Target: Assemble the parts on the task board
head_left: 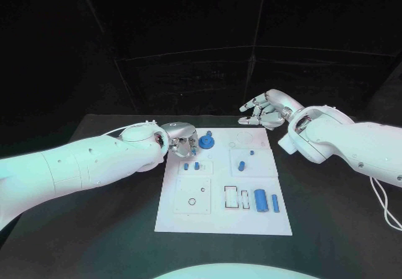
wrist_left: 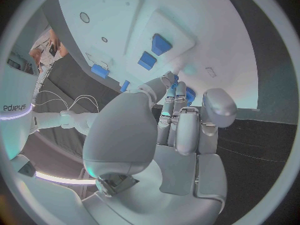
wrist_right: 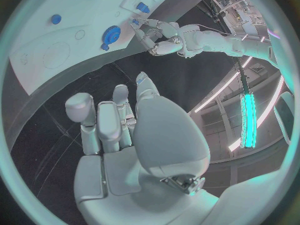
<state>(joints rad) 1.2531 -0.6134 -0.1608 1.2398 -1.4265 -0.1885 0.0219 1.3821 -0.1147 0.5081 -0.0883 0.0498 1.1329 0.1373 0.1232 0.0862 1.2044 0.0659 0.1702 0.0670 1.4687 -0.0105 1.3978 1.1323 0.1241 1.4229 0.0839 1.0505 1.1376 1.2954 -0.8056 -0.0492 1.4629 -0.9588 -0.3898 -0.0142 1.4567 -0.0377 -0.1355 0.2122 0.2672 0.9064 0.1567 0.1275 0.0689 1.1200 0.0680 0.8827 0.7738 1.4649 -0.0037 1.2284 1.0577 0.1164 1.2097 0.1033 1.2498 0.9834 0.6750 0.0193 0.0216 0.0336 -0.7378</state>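
The blue gear [head_left: 206, 142] lies flat near the far left corner of the task board [head_left: 201, 224], just beside the left hand [head_left: 182, 143] — whose fingers curl toward it; whether they pinch anything I cannot tell. The right hand [head_left: 266, 110] hovers beyond the board's far edge, fingers loosely spread, empty — clearly the farther of the two.

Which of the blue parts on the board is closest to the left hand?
The round blue gear at the board's far left corner, right beside the left hand. The other blue parts lie on both the left and right halves of the board.
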